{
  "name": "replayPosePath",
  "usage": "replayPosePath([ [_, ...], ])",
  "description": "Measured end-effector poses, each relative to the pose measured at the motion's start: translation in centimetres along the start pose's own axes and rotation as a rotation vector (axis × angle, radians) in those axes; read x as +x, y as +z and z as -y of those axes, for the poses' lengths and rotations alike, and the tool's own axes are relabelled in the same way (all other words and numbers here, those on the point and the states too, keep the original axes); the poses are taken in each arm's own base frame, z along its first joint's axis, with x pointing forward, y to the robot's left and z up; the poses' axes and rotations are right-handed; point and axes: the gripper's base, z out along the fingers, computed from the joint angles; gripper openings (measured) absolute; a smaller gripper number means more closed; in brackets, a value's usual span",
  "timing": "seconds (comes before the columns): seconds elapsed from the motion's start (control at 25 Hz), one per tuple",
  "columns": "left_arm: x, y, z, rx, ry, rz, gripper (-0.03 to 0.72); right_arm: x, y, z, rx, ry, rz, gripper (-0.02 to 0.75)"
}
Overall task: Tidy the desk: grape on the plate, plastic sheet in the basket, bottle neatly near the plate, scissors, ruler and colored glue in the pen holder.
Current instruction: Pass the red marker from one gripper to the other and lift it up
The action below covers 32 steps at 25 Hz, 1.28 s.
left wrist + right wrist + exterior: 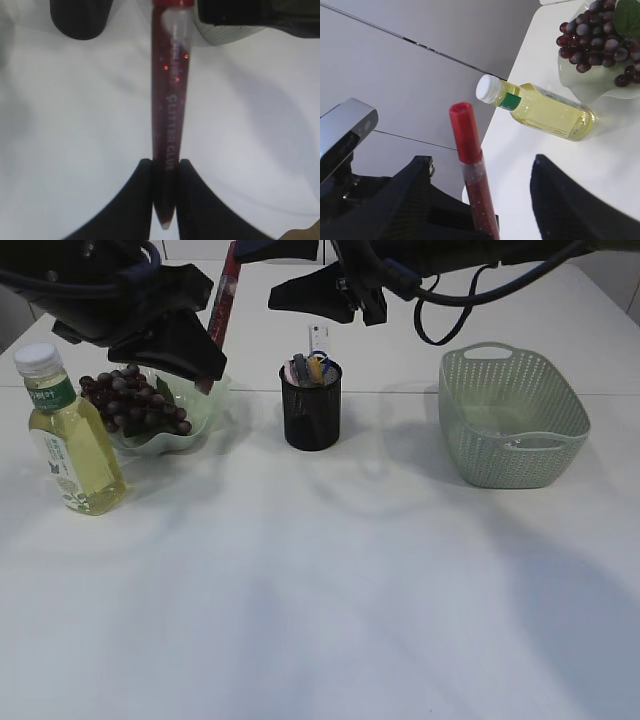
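White tabletop (320, 620) carries, nearest, the bottle (68, 435) of yellow liquid, upright just beside the plate (190, 425) that holds the grape bunch (130, 398). Farther back stand the black mesh pen holder (311, 405), already containing the ruler (319, 340), and the green basket (512, 415). Above the plate, the left hand (165, 165) is clamped on the glitter glue tube (170, 115): a slim red translucent tube, speckled, with a red cap. The right hand (480, 200) has its fingers apart just short of the tube. Transfer recommendation: close the right hand fully before releasing, keep the tube vertical, then lower it centrally into the holder.
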Motion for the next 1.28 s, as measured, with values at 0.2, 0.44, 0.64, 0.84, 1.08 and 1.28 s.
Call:
replayPosePath([
  [0.2, 0.0, 0.0, 0.2, 0.018, -0.016, 0.003, 0.096, 0.0, 0.0, 0.0, -0.005, -0.006, 0.004, 0.493],
  [0.44, -0.1, 0.0, 0.4, 0.039, -0.027, 0.007, 0.096, 0.0, 0.1, -0.1, -0.01, -0.005, 0.005, 0.492],
  [0.64, -0.3, 0.0, 0.5, 0.058, -0.034, 0.029, 0.096, -0.1, 0.1, -0.2, -0.014, -0.007, 0.008, 0.493],
  [0.84, -0.4, 0.0, 0.8, 0.086, -0.036, 0.045, 0.096, -0.1, 0.1, -0.2, -0.019, -0.017, 0.011, 0.493],
  [1.08, -0.5, 0.0, 1.0, 0.116, -0.044, 0.052, 0.096, -0.1, 0.1, -0.3, -0.024, -0.015, 0.015, 0.493],
  [1.28, -1.6, 0.3, 1.7, 0.16, -0.03, 0.072, 0.096, -0.1, 0.2, 0.0, -0.028, -0.007, 0.015, 0.493],
])
